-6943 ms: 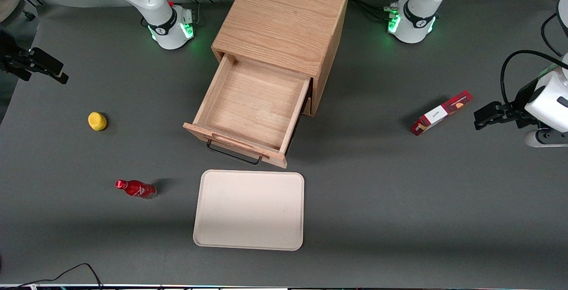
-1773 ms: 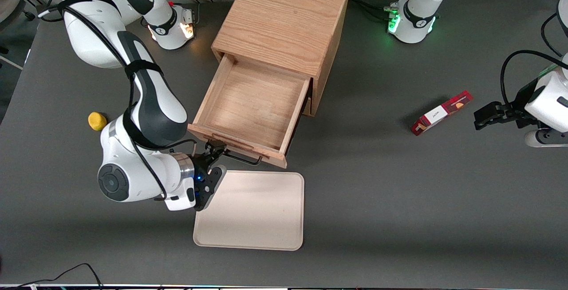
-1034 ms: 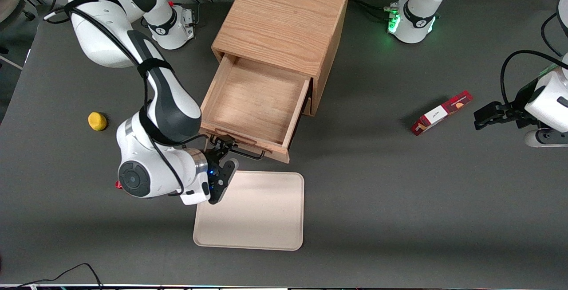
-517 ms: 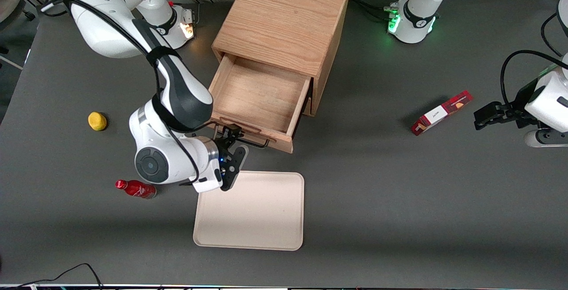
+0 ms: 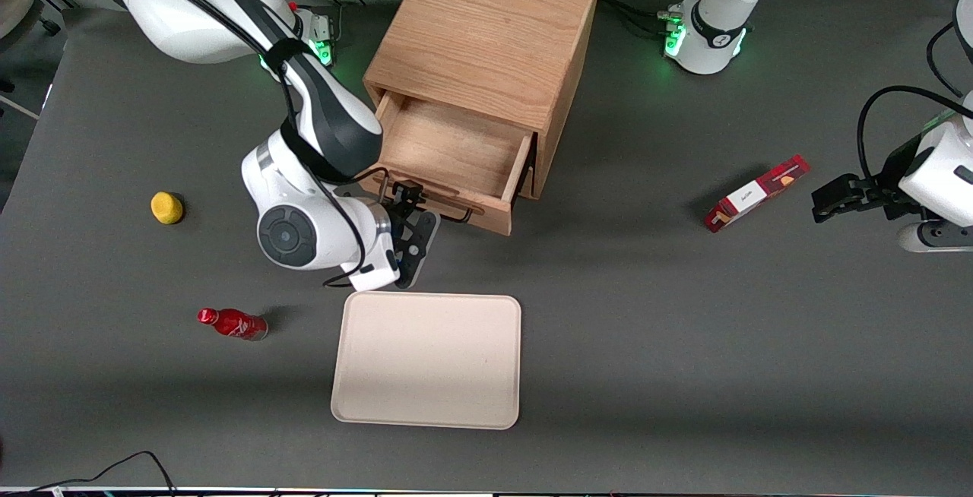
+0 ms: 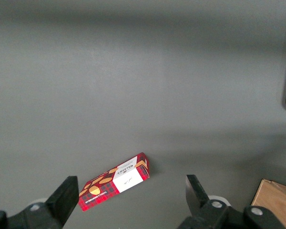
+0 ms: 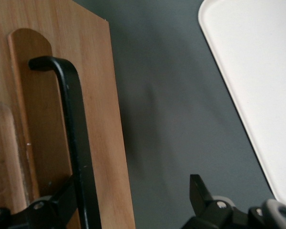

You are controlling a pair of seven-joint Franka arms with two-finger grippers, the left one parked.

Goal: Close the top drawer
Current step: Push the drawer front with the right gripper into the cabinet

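- At the front face of the light-oak wooden cabinet (image 5: 486,33), the shallow light-oak top drawer (image 5: 450,161) is shown partly drawn out, its bare wooden floor exposed and its front panel nearer to the front camera than the cabinet body.
- The black two-finger gripper (image 5: 404,207) of the working arm is placed against the drawer's front panel, at the black wire handle (image 5: 433,204).
- In the right wrist view, the black wire handle (image 7: 74,138) is seen standing just off the front panel, with one dark finger (image 7: 57,202) lying at the handle and the other finger (image 7: 200,193) well apart from it over the grey table (image 7: 171,109); the fingers are thus spread, and nothing is pinched between them.
- The pale beige rectangular tray (image 5: 427,360) lies flat on the grey table (image 5: 646,345), nearer to the front camera than the cabinet and apart from the gripper.
- A small yellow rounded object (image 5: 166,207) and a red bottle lying on its side (image 5: 232,324) are found toward the working arm's end of the table from the cabinet.
- A red-and-white carton (image 5: 755,193) lies toward the parked arm's end of the table from the cabinet.
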